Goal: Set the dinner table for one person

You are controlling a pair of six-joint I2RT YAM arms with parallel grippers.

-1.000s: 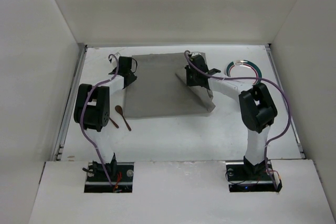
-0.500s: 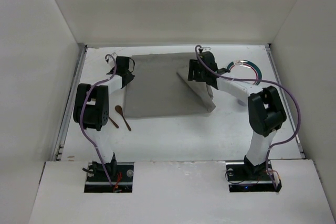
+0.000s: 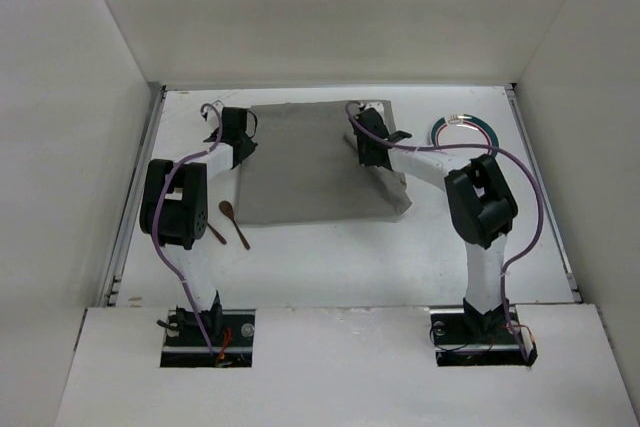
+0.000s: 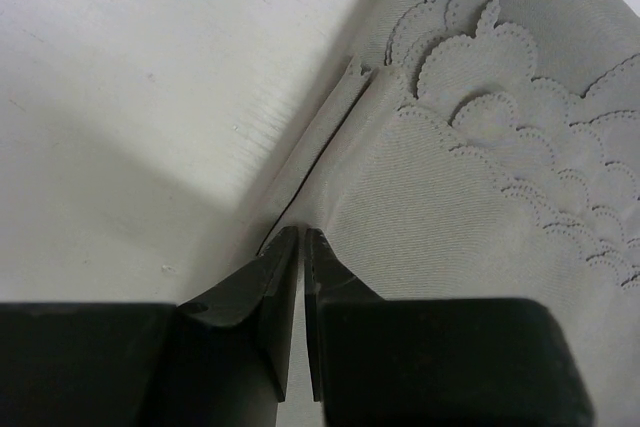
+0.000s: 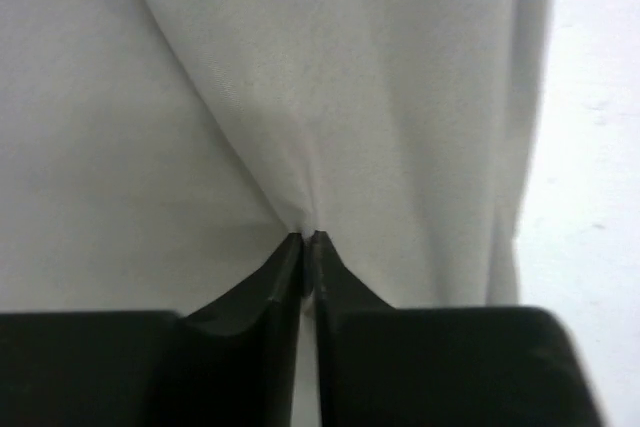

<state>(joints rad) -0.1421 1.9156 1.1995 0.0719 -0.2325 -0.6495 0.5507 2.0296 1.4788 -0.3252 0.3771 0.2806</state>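
grey mat (image 3: pixel 300 162) pinched at both ends
left gripper (image 4: pixel 302 237) clamps the mat's left edge, right gripper (image 5: pixel 305 239) its folded-over right corner; the mat's long axis runs between them.

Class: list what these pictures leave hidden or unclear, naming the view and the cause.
Top view: the plate, near rim covered by the right arm.
Top view: one brown spoon runs under the left arm.
Top view: left claw and right claw tips sit beneath their wrists.
Right wrist view: grey mat washed out, weave lost.
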